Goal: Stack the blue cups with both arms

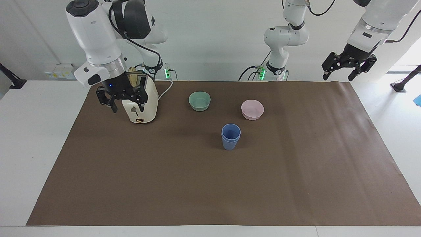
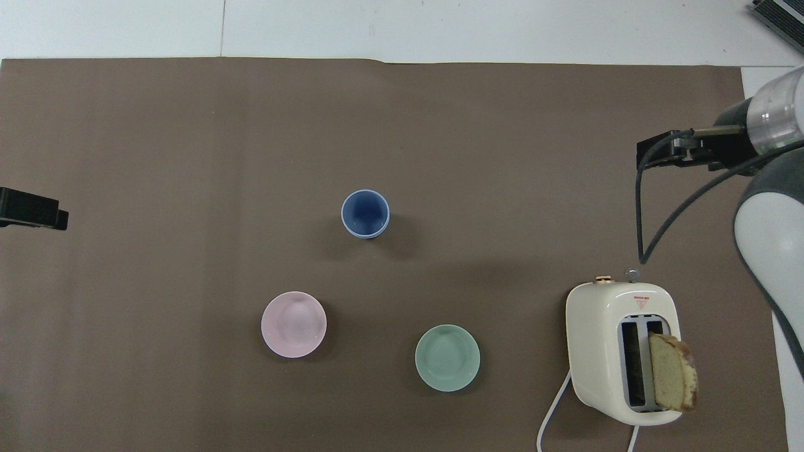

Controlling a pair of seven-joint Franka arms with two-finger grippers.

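The two blue cups stand nested, one inside the other, upright on the brown mat near its middle; the stack also shows in the overhead view. My right gripper is open and empty, raised in front of the toaster at the right arm's end of the table, well apart from the cups; it shows in the overhead view too. My left gripper is open and empty, held high over the mat's edge at the left arm's end, where the arm waits; only its tip shows in the overhead view.
A cream toaster with a slice of bread in one slot stands at the right arm's end. A mint-green bowl and a pink bowl sit nearer to the robots than the cups. A brown mat covers the table.
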